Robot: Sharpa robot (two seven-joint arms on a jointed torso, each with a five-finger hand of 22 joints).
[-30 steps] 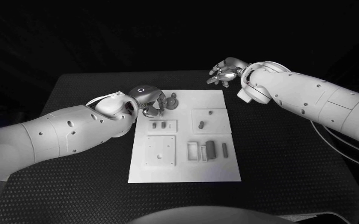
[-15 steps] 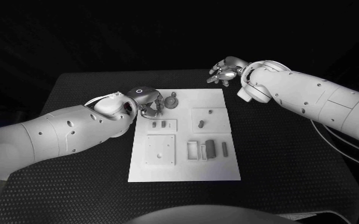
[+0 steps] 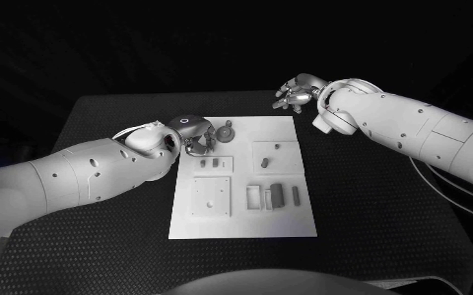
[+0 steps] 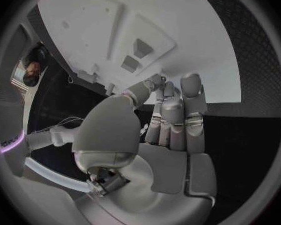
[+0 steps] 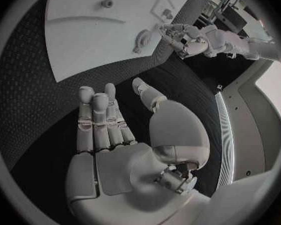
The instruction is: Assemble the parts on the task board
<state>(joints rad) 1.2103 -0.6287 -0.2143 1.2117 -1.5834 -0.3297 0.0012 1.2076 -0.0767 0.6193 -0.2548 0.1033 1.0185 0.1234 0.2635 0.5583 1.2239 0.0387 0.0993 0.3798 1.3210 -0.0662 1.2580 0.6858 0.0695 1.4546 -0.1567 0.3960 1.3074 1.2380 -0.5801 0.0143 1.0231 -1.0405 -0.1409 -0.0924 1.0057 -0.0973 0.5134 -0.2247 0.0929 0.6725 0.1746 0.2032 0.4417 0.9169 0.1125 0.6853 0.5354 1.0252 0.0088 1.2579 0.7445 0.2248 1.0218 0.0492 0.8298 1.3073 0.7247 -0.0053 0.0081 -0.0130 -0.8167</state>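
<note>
Two silver many-fingered hands work over the black table. The left hand sits at the far left corner of the white rectangular task board, fingers curled down toward its surface beside a small round grey part with a stub handle; whether it touches or holds that part I cannot tell. In the left wrist view its fingers lie close together, tips at the board's edge, with nothing plainly between them.

The right hand hovers off the board's far right corner, above the table, fingers apart and loosely bent, holding nothing; the right wrist view shows its palm bare.

On the board, three raised plates can be counted. One near the left hand carries two small dark pegs. One toward the right edge holds two small dark pieces. A larger plate lies at the near left. Beside it, toward the near right, a light hollow frame, a slim light piece, a larger dark block and a small dark bar stand side by side.
</note>
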